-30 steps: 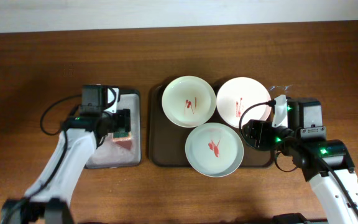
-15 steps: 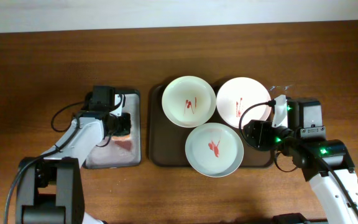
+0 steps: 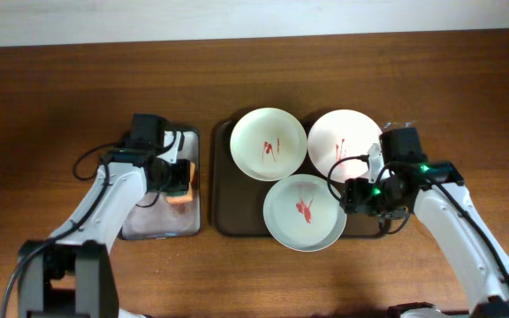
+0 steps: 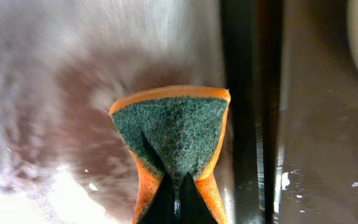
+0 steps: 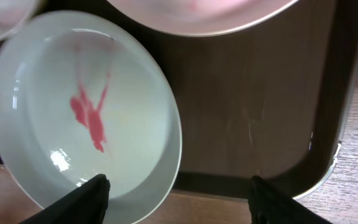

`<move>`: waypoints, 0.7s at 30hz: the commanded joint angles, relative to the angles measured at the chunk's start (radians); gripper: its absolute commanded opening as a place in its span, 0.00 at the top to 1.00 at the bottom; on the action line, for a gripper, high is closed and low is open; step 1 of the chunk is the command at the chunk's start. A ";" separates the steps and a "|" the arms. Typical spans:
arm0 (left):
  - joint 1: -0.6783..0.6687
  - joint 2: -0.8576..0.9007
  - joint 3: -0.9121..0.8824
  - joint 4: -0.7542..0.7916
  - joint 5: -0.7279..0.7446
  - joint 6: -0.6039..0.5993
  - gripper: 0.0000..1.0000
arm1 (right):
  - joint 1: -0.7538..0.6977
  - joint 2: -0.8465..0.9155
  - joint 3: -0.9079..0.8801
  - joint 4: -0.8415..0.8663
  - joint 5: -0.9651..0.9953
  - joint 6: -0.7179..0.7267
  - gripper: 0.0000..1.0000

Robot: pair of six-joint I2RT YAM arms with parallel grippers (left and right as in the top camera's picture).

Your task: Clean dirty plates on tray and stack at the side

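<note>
Three sauce-smeared plates lie on the dark brown tray (image 3: 224,212): white (image 3: 269,144), pale pink (image 3: 345,141) and pale green (image 3: 304,212). My left gripper (image 3: 178,184) hangs over the small grey tray (image 3: 157,225), shut on an orange sponge (image 4: 173,130) with a green scouring face; its fingertips (image 4: 178,199) pinch the sponge's near end. My right gripper (image 5: 179,199) is open at the green plate's (image 5: 73,124) right rim. One finger (image 5: 95,196) is over the plate and the other (image 5: 269,199) over the tray's (image 5: 260,112) front edge.
The small tray's wet grey bottom (image 4: 55,93) and dark rim (image 4: 238,93) lie just left of the big tray (image 4: 316,124). The pink plate (image 5: 204,15) sits close behind the green one. Bare wooden table (image 3: 78,88) surrounds both trays.
The left gripper has come down and shut on the sponge. The right arm has swung in toward the green plate's right rim, its jaws somewhat narrower.
</note>
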 commanded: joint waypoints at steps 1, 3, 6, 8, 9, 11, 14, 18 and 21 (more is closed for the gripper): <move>-0.002 0.054 -0.027 0.006 0.015 -0.017 1.00 | -0.004 0.072 0.018 0.003 -0.061 -0.040 0.40; -0.008 0.061 -0.027 0.010 0.015 -0.017 1.00 | -0.004 0.134 0.018 0.011 -0.068 -0.040 0.52; -0.031 0.061 -0.027 0.010 0.015 -0.017 1.00 | -0.004 0.219 0.018 0.033 -0.080 -0.039 0.59; -0.036 0.061 -0.027 0.010 0.016 -0.017 1.00 | -0.004 0.260 0.018 0.041 -0.083 -0.039 0.69; -0.033 0.057 -0.023 0.009 0.015 -0.017 1.00 | -0.004 0.275 0.018 0.049 -0.086 -0.040 0.75; -0.034 0.028 -0.010 0.005 0.015 -0.017 1.00 | -0.004 0.291 0.018 0.060 -0.087 -0.039 0.77; -0.033 -0.043 0.006 0.006 0.015 -0.017 1.00 | -0.004 0.294 0.018 0.069 -0.099 -0.039 0.96; -0.033 -0.126 0.006 0.010 0.013 -0.017 1.00 | -0.004 0.294 0.018 0.102 -0.138 -0.039 0.96; -0.034 -0.117 0.003 0.009 -0.041 -0.017 1.00 | -0.004 0.294 0.018 0.105 -0.138 -0.039 0.96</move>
